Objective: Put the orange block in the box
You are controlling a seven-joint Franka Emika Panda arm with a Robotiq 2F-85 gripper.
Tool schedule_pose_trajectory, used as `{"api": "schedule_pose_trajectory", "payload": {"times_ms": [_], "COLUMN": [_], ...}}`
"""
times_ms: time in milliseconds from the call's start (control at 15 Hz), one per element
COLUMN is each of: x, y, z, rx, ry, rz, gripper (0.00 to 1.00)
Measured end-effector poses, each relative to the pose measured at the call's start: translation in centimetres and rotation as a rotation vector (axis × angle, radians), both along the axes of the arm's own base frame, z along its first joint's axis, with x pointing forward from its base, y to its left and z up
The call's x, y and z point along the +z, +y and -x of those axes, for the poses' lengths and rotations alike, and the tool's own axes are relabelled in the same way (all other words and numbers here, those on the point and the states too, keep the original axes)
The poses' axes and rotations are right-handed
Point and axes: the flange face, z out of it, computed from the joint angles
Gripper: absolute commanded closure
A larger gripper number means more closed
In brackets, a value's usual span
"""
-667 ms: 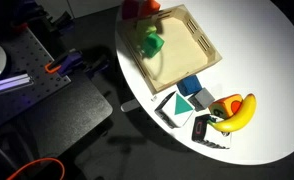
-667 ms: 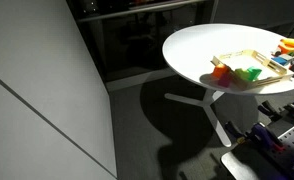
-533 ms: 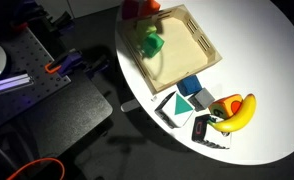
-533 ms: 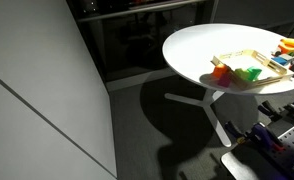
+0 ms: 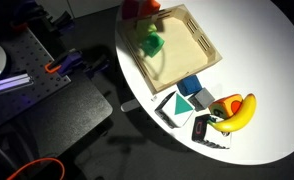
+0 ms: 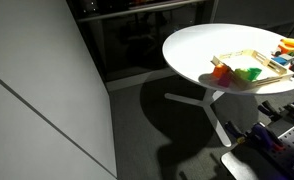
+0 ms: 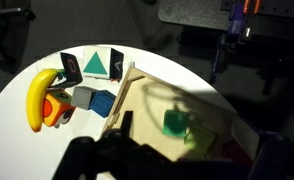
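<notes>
Approach step, I judge: orange block (image 6: 219, 72) ungrasped beside the box (image 5: 183, 47) corner; gripper (image 7: 172, 162) hovers, finger spread lost in shadow; next, descend squarely onto block.

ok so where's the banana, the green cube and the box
banana (image 5: 243, 113), in an exterior view, middle of its curve
green cube (image 7: 175, 122), wrist view, its top face
box (image 5: 183, 45), in an exterior view, bare wooden floor
</notes>
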Motion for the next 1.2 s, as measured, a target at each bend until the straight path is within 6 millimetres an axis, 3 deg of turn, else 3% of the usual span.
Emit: {"api": "schedule_pose_trajectory", "payload": {"times_ms": [267,600,1200], "x": [-1.1,-3.2,-9.2], "y": [1.3,4.4,9.6], "z": [-2.3,-6.2,-13.2], "rx": [0.061,0.151,0.261], "ry": [-0.061,-0.115,-0.216], "rz": [0.006,-0.005,-0.072], "gripper": [0.0,0.0,0.0]}}
